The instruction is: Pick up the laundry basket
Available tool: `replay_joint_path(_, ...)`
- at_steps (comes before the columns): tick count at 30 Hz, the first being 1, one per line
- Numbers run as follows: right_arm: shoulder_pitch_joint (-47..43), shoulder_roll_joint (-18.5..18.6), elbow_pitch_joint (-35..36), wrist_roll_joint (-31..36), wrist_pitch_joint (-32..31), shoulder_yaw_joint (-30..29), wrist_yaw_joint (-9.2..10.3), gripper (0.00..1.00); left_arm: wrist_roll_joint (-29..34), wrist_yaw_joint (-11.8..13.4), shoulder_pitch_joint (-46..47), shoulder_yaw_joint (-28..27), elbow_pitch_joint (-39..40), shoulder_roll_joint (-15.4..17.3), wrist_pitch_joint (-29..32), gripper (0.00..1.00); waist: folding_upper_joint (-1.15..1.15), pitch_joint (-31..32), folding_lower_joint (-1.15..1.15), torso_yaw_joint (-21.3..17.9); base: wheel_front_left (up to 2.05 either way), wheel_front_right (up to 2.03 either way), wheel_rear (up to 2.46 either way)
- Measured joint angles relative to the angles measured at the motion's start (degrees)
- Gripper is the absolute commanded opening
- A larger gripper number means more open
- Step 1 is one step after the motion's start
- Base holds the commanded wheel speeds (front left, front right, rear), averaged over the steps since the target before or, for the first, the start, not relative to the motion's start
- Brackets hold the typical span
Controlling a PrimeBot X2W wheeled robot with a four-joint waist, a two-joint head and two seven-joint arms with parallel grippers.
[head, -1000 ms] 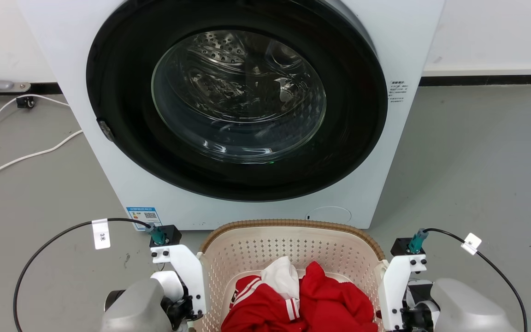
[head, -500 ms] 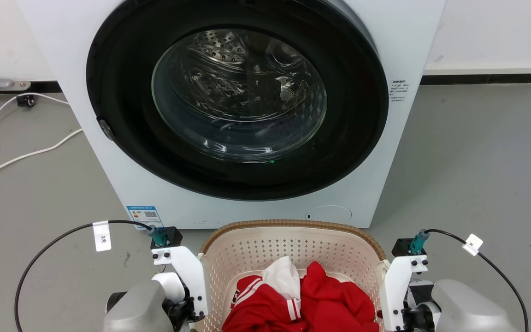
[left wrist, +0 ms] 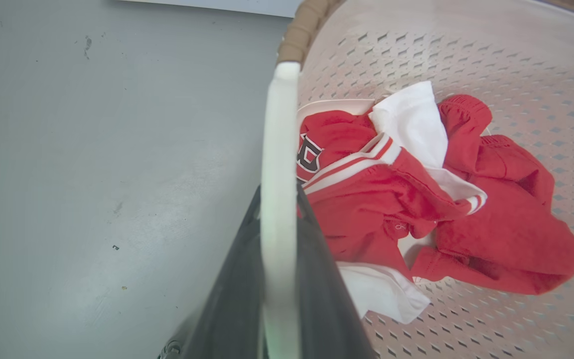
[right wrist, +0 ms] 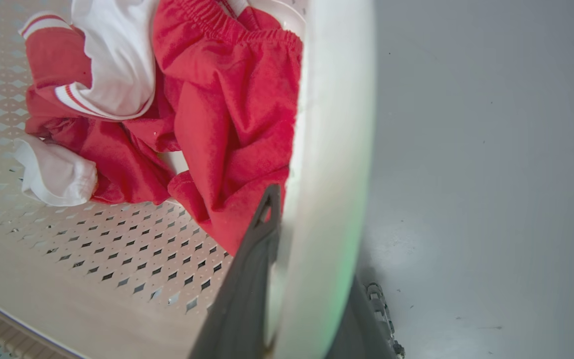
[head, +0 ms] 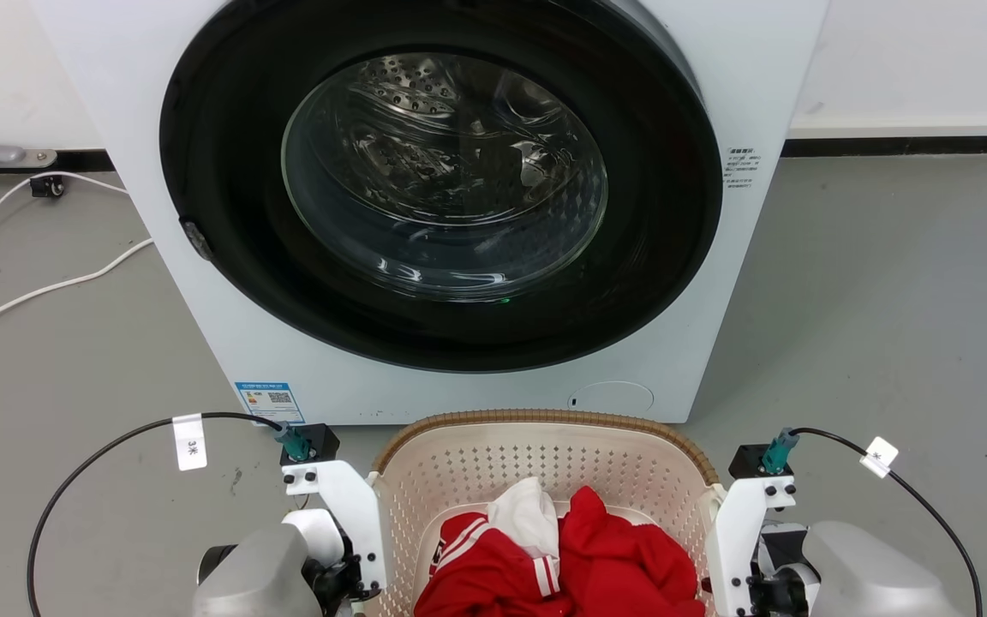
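Observation:
The cream perforated laundry basket (head: pixel 545 416) with a brown woven-look rim sits at the bottom centre of the head view, just in front of the washing machine. Red and white clothes (head: pixel 622 557) lie inside it. In the left wrist view my left gripper (left wrist: pixel 278 259) is shut on the basket's white left handle (left wrist: pixel 279 149), one dark finger on each side. In the right wrist view my right gripper (right wrist: pixel 312 249) is shut on the white right handle (right wrist: pixel 332 124). I cannot tell whether the basket's base is off the floor.
A white front-loading washing machine (head: pixel 759 86) with a shut glass door (head: pixel 446 171) stands close behind the basket. White cables (head: pixel 48 291) trail over the grey floor at the left. Open floor (head: pixel 888 300) lies to the right.
Almost nothing: the basket and both wrists sit a few pixels lower in the head view, and the washing machine a few pixels higher.

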State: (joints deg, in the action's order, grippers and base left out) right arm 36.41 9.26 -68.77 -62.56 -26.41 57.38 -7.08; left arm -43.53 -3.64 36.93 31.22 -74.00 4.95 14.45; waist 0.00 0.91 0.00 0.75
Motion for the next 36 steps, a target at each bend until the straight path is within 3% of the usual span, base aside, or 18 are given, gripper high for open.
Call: replay_joint_path(36,0.07,-0.08,-0.78,-2.47,0.70,2.90,0.00,0.00,-1.22,-0.08,-0.64,1.04,0.02,0.16,-0.46,0.00,0.00,0.36,0.00,-0.06,0.00,0.00,0.00)
